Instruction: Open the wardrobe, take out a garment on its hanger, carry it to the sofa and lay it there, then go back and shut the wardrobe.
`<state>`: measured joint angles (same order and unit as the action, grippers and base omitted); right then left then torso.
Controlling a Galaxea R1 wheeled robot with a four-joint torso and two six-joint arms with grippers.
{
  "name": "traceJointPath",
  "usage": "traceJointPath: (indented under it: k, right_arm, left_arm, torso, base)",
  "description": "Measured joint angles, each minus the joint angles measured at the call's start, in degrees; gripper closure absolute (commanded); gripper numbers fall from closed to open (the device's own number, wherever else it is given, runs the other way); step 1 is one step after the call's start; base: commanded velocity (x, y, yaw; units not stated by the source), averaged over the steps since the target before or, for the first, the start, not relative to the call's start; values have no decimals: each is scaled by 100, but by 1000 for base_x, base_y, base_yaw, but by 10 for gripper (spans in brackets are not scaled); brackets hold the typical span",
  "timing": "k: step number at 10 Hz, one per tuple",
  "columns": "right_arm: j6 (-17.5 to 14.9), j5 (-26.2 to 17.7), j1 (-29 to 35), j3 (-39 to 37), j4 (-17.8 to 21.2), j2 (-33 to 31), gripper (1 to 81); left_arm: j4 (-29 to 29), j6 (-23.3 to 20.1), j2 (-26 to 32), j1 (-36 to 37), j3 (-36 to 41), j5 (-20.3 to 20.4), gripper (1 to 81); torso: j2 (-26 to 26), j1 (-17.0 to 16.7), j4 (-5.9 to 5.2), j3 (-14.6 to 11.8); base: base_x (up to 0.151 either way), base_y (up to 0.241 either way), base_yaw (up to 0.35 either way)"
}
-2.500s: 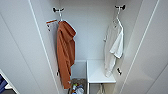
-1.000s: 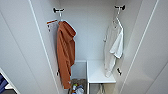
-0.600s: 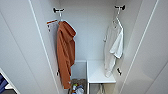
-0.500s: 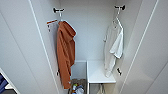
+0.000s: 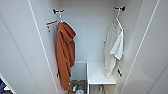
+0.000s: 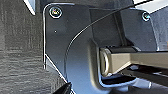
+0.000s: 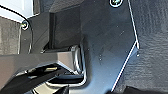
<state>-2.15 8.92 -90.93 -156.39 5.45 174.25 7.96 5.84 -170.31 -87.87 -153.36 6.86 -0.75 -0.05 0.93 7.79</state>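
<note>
Head view: wardrobe (image 5: 150, 50) open, unchanged over the preceding seconds — garment (image 5: 113, 47) on its hanger (image 5: 117, 21) at a right-hand hook, untaken. Wrist views: dark floor (image 6: 20, 62); finger state of either gripper cannot be told.

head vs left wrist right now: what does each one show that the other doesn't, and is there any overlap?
Head view: the open wardrobe, with the white garment on its hanger at the right hook, a rust-orange hooded garment at the left hook, a white shelf low inside and some small items at the bottom.

Left wrist view: the robot's own dark plate and jointed bar, over dark grey floor.

Shared: nothing that I can match between the two.
</note>
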Motion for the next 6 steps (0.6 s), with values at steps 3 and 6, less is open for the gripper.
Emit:
traceJointPath:
  k: [3, 6]
  right_arm:
    - [0, 11, 85, -2, -5, 0, 10]
    - [-16, 9, 63, -2, -11, 0, 10]
  left_arm:
    - [2, -2, 0, 83, 0, 40, 10]
    - [5, 0, 0, 33, 24, 22, 10]
  torso:
    - [0, 5, 0, 0]
    - [0, 6, 0, 0]
  base:
    - [87, 0, 0]
    - [87, 0, 0]
